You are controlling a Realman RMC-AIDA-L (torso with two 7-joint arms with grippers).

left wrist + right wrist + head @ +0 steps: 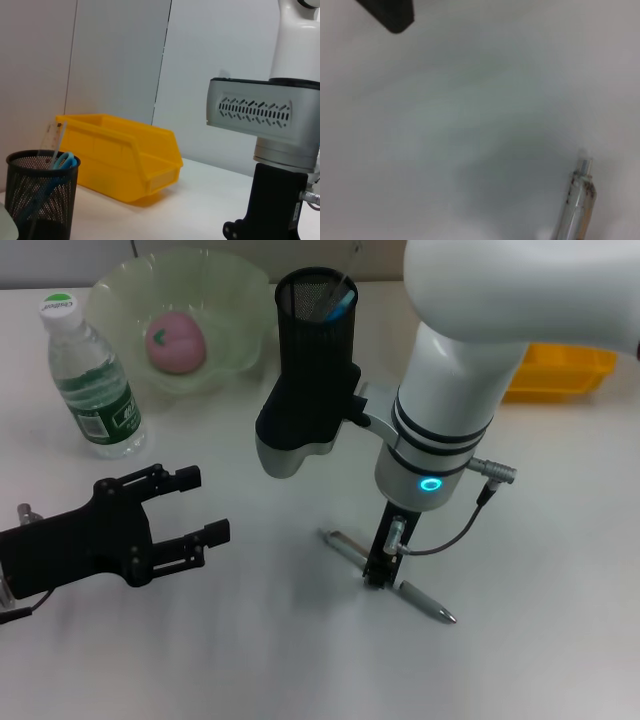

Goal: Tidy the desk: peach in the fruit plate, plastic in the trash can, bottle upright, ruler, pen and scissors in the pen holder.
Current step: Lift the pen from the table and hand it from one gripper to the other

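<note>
Right arm reaching straight down over the desk (250, 650), right gripper (378, 575) planted on the middle of the pen (430, 607), which lies flat on the tabletop; whether pinching or spread, cannot tell. Left gripper (195, 505) hovering low at the near left, fingers spread, empty. Scissors (340, 306) and ruler (50, 140) standing in the pen holder (315, 325).

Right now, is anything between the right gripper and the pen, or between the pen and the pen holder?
No. The right gripper is already down at the pen on the desk; bare desk leads to the pen holder.
</note>
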